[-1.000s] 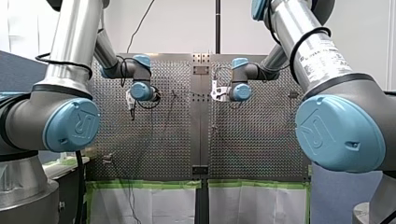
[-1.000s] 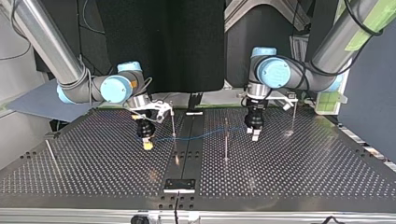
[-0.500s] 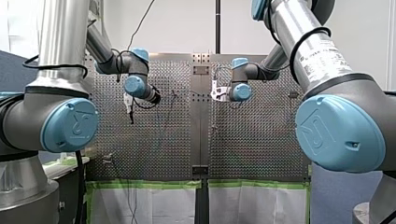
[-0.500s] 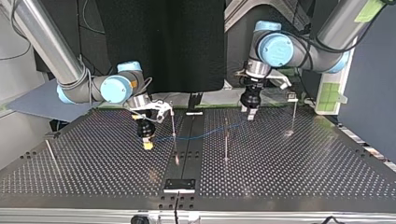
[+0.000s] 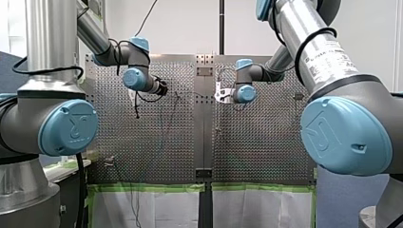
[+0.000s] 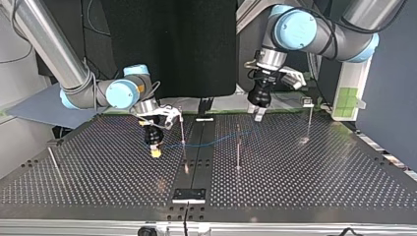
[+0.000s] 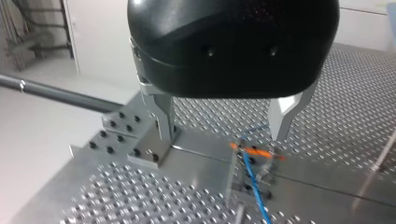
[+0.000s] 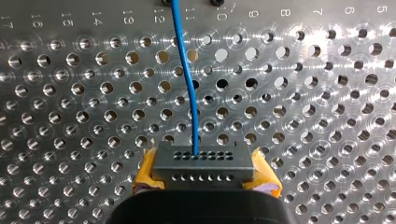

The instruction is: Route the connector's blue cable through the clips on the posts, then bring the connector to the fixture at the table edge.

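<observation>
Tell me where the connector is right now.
The connector sits clamped between my right claw's yellow pads, close to the table at the top view's left, beside the nearest post, its blue cable running ahead.

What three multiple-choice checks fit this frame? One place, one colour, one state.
1. Where is the connector?
A. Between my right gripper's fingers
B. Between my left gripper's fingers
C. In neither gripper

2. What colour is the cable leaving the connector?
A. Red
B. Blue
C. Green

3. How do my left gripper's fingers stand?
A. Shut on the cable
B. Shut on nothing
C. Open, holding nothing

Answers:
1 A: the right wrist view shows the grey connector clamped between the yellow pads.
2 B: the right wrist view shows a blue cable running out of the connector's face.
3 C: the left wrist view shows the fingers apart with nothing held between them.
</observation>
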Action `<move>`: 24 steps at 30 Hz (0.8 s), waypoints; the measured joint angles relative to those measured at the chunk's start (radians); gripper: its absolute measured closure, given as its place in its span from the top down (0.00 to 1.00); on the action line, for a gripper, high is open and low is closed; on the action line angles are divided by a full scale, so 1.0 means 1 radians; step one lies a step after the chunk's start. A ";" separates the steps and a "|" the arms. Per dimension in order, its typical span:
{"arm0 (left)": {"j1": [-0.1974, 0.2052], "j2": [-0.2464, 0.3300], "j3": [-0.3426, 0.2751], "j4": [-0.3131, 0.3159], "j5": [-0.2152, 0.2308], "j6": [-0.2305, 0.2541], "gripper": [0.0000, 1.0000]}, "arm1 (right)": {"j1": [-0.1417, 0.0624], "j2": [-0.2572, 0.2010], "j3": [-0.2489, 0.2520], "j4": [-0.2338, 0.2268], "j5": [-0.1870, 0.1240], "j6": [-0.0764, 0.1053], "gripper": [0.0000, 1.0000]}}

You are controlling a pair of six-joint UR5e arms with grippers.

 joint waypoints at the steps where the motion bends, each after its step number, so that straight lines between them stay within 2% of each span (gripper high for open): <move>1: -0.002 0.001 0.000 0.007 0.004 0.001 1.00 | 0.000 0.000 0.000 0.000 0.000 0.000 0.00; 8: -0.015 -0.037 0.002 0.032 0.021 0.020 1.00 | 0.000 0.000 0.000 0.000 0.000 0.001 0.00; 16: -0.026 -0.098 0.008 0.034 -0.022 0.076 1.00 | 0.000 0.000 0.000 0.000 0.000 0.001 0.00; 24: -0.033 -0.104 0.016 0.036 -0.031 0.101 1.00 | 0.000 0.000 0.000 -0.001 0.000 0.002 0.00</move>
